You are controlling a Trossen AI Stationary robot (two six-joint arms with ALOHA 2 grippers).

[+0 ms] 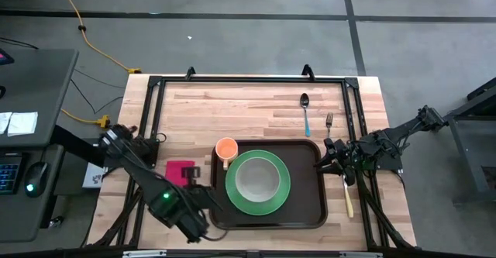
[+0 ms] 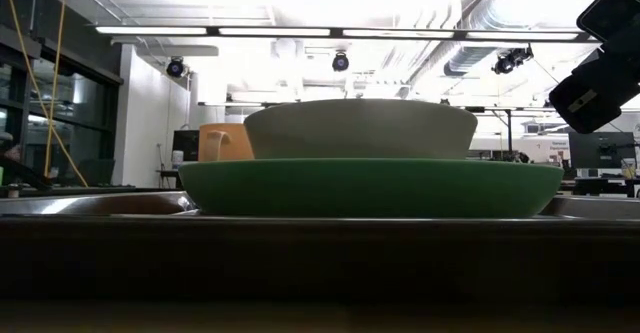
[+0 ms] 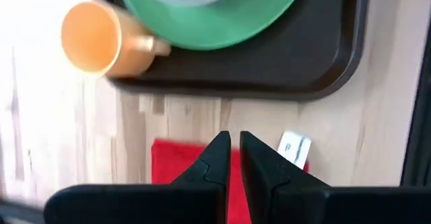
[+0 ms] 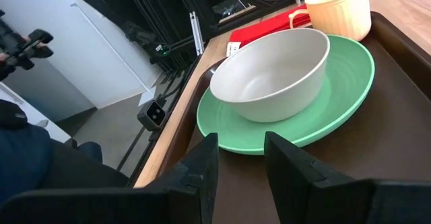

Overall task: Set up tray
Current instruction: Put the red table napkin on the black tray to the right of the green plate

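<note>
One wooden table (image 1: 232, 103) on grey concrete floor (image 1: 232, 41)

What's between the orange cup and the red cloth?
Just the tray rim and a strip of bare wooden table, seen in the left wrist view between the orange cup and the red cloth.

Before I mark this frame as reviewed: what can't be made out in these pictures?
- Tray floor under the green plate: covered by it, high view.
- Red napkin: partly hidden behind the left gripper, left wrist view.
- Spoon and fork: unseen in the low view, behind the bowl.
- Cream-handled utensil: its head hidden under the right gripper, high view.
</note>
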